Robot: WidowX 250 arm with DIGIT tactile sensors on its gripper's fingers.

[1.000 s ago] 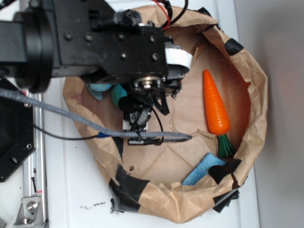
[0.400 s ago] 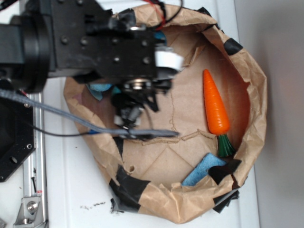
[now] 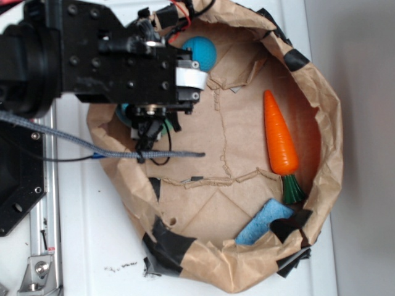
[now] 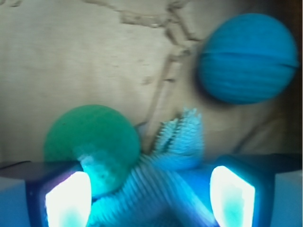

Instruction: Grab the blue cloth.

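Gripper (image 4: 149,194): spread wide, fingers (image 4: 68,196) at 7 and 5 o'clock of the wrist view, both lit pale. Nothing clamped; jaws apart with fabric lying in the gap.

Blue cloth (image 4: 161,175): pale aqua terry rag, ragged fringe pointing toward 12 o'clock, spread on the brown paper between the two fingers. Lower folds reach the bottom edge of the wrist view. Contact with the inner finger faces cannot be told from the blur. In the exterior view only a sliver of aqua (image 3: 125,113) visible under the black arm, at 9 o'clock of the paper bowl; cloth or other item there cannot be told.

Green ball (image 4: 92,142): at 10 o'clock of the cloth, touching or just overlapping its left fold, directly above the left finger.

Blue ball (image 4: 248,56): round, ribbed, at 1 o'clock of the cloth, apart from it. Seen in the exterior view (image 3: 200,52) at 12 o'clock of the bowl, just beside the arm housing.

Paper bowl (image 3: 321,111): crumpled brown paper with black tape patches, resting on a white table (image 3: 92,246).

Carrot (image 3: 279,135): orange, green top toward 6 o'clock, lying at 3 o'clock inside the bowl, well apart from the gripper.

Blue sponge (image 3: 259,222): brighter blue thick piece at 5 o'clock of the bowl, near the carrot top, partly under black tape.

Braided grey cable (image 3: 92,148): crossing from 9 o'clock over the bowl rim.
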